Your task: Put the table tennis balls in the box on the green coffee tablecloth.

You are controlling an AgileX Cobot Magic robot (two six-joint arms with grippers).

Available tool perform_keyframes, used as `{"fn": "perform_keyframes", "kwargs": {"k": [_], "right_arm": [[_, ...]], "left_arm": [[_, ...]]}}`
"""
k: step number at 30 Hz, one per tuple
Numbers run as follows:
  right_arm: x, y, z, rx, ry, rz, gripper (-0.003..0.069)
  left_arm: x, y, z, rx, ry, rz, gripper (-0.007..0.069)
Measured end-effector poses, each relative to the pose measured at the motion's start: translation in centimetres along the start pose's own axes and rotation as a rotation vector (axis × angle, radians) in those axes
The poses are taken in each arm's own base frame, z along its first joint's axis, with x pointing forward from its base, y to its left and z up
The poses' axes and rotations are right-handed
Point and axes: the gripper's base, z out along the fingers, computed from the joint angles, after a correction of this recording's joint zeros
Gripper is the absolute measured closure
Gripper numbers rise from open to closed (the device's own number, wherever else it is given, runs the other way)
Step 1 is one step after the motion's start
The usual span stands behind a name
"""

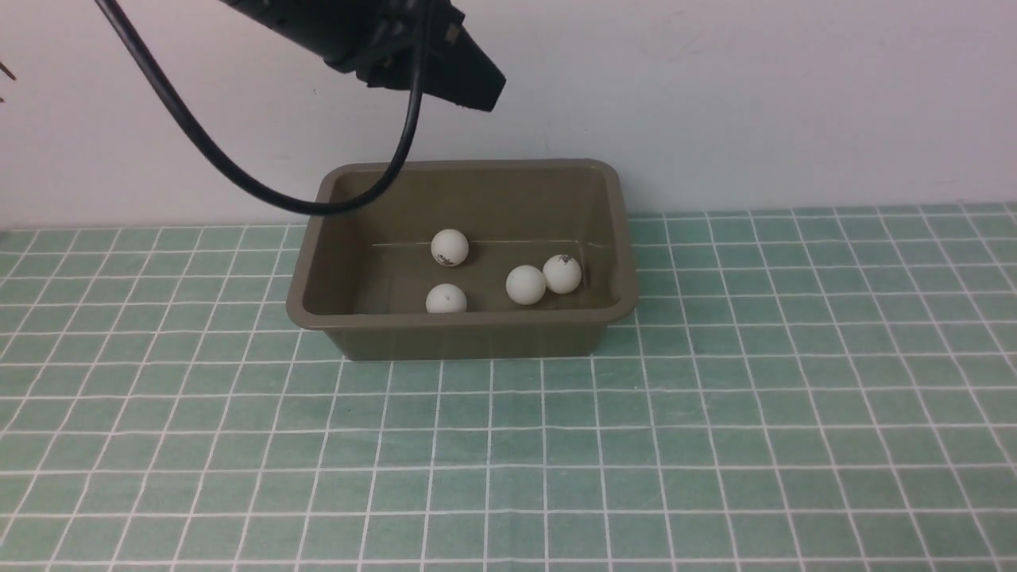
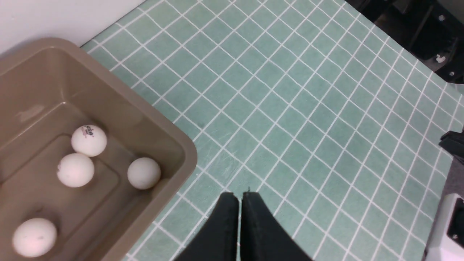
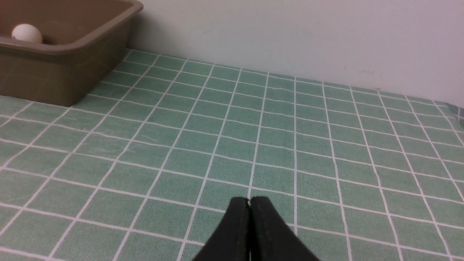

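Four balls in the box, both end effectors clenched on nothing.

Four table tennis balls [image 1: 450, 247] lie on the floor of the box [image 1: 469, 320], which stands on the green coffee tablecloth [image 1: 715, 445] at the far edge of the counter, close to the wall; two of them touch, the others lie apart. No ball shows on the cloth in any view, so either the job is close to done or the rest sit out of sight. Above the box's back rim hangs the left end effector [image 2: 239, 195], jaws pressed together and empty, likely lifted clear of the box. Low over bare cloth well to the box's side, the right end effector [image 3: 249, 200] is also clamped shut and empty.
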Motion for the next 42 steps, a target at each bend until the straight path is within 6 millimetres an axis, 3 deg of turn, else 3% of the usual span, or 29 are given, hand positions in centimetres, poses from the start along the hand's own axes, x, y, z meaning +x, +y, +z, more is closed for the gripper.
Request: {"fn": "perform_keyframes", "kwargs": {"k": [3,5,7,11,14,17,20,25,34,42], "right_arm": [[0.0,0.0,0.0,0.0,0.0,0.0,0.0676],[0.0,0.0,0.0,0.0,0.0,0.0,0.0676],[0.0,0.0,0.0,0.0,0.0,0.0,0.0676],[0.0,0.0,0.0,0.0,0.0,0.0,0.0676],[0.0,0.0,0.0,0.0,0.0,0.0,0.0676],[0.0,0.0,0.0,0.0,0.0,0.0,0.0676],[0.0,0.0,0.0,0.0,0.0,0.0,0.0676],[0.0,0.0,0.0,0.0,0.0,0.0,0.0676],[0.0,0.0,0.0,0.0,0.0,0.0,0.0676],[0.0,0.0,0.0,0.0,0.0,0.0,0.0676]], "left_arm": [[0.0,-0.3,-0.7,-0.031,0.001,0.025,0.0629],[-0.4,-0.9,-2.2,-0.11,-0.042,0.071,0.0629],[-0.9,-1.9,-4.6,-0.219,-0.117,0.133,0.0629],[-1.0,-5.3,-11.2,-0.476,-0.243,0.27,0.0629],[-0.1,-7.6,-15.3,-0.626,-0.299,0.271,0.0629],[1.6,-8.7,-17.8,-0.751,-0.331,0.212,0.0629],[4.6,-8.8,-19.2,-0.903,-0.381,0.097,0.0629],[11.6,-6.9,-17.6,-1.062,-0.385,-0.072,0.0629],[28.1,-4.8,-13.3,-1.222,-0.517,-0.548,0.0629],[35.5,-5.7,-11.1,-1.215,-0.707,-0.689,0.0629]]}}
